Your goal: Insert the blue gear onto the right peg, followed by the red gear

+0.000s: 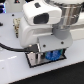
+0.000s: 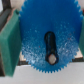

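Observation:
The blue gear (image 2: 47,40) fills the wrist view, very close to the camera. A dark pin with a pale tip (image 2: 51,58), which I take for a peg, shows through the gear's centre hole. I cannot tell which peg it is. In the exterior view the blue gear (image 1: 53,54) sits directly under my gripper (image 1: 50,50), low over the grey plate with black border (image 1: 35,60). The fingers' green pads show on both sides of the gear in the wrist view, and the gripper appears shut on the gear. The red gear is out of view.
My gripper's green finger pads are beside the blue gear in the wrist view. The white arm (image 1: 42,22) covers most of the exterior view. A black cable (image 1: 12,47) runs over the white table at the exterior view's left.

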Controlling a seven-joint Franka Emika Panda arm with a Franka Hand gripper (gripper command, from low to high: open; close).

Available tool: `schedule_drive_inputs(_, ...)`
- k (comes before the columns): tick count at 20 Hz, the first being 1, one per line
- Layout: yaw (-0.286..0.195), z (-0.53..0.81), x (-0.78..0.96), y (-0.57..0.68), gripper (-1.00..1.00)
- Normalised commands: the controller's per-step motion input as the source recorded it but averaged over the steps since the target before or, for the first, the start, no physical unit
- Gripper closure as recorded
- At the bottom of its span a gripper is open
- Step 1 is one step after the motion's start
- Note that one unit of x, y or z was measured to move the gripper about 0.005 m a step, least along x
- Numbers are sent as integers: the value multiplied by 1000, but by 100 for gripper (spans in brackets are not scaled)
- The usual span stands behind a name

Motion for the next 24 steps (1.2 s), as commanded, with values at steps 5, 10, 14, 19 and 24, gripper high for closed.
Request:
schedule_drive_inputs(5, 0, 220, -270, 94, -100)
schedule_drive_inputs(10, 0, 193, -520, 186, -100)
schedule_drive_inputs(14, 0, 232, -629, 309, -100)
schedule_drive_inputs(19, 0, 106, -575, 468, -100)
schedule_drive_inputs(24, 0, 35, -495, 538, -100)
